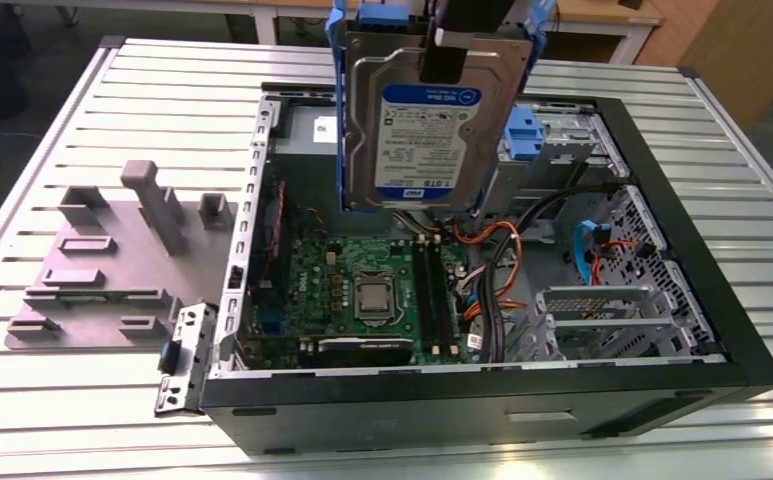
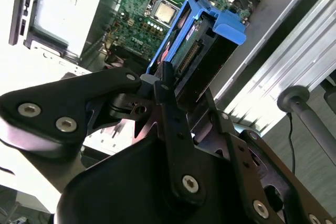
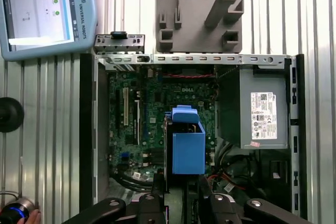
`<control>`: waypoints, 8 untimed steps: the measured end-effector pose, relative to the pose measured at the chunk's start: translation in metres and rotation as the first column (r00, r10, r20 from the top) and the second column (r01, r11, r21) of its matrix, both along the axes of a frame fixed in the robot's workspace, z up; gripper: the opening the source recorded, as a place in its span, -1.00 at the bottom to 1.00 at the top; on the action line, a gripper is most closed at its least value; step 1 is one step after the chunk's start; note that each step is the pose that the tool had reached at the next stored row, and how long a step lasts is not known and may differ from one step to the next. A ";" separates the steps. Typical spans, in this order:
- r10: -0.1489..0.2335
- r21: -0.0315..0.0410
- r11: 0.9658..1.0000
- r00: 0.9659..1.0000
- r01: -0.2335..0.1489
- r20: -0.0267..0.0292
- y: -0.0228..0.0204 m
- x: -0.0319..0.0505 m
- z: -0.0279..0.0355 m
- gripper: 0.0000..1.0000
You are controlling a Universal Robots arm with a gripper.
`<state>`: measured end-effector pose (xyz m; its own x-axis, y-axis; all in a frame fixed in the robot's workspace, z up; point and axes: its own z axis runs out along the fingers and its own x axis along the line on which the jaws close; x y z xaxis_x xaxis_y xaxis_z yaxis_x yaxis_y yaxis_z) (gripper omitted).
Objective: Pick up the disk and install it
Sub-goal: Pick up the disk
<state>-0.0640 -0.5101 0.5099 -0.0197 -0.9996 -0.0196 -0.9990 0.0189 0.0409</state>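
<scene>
We find the gripper clenched on the disk, with one dark finger lying across the upper edge of its labelled face. The disk hangs straight out from the jaws. Its long axis runs from them down toward the open computer case, so the free end is the one farthest from the grip. It is held above the case and touches nothing inside that we can see; we judge it picked up but not yet installed. The exterior view gives the label and the gap beneath the free end. The first wrist view looks past the jaws along the disk and gives what lies beyond it: the circuit board, with the grey box off to one side. The second wrist view adds the blue frame capping that far end.
</scene>
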 end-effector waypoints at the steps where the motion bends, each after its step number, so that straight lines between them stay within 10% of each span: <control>1: 0.000 0.000 1.000 1.000 0.000 0.000 -0.0021 0.0000 0.0000 -0.31; 8: 0.000 -0.001 1.000 1.000 0.000 0.000 -0.0127 -0.0001 -0.0001 -0.31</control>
<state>-0.0641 -0.5228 0.5098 -0.0198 -0.9996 -0.0188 -0.9990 0.0190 0.0409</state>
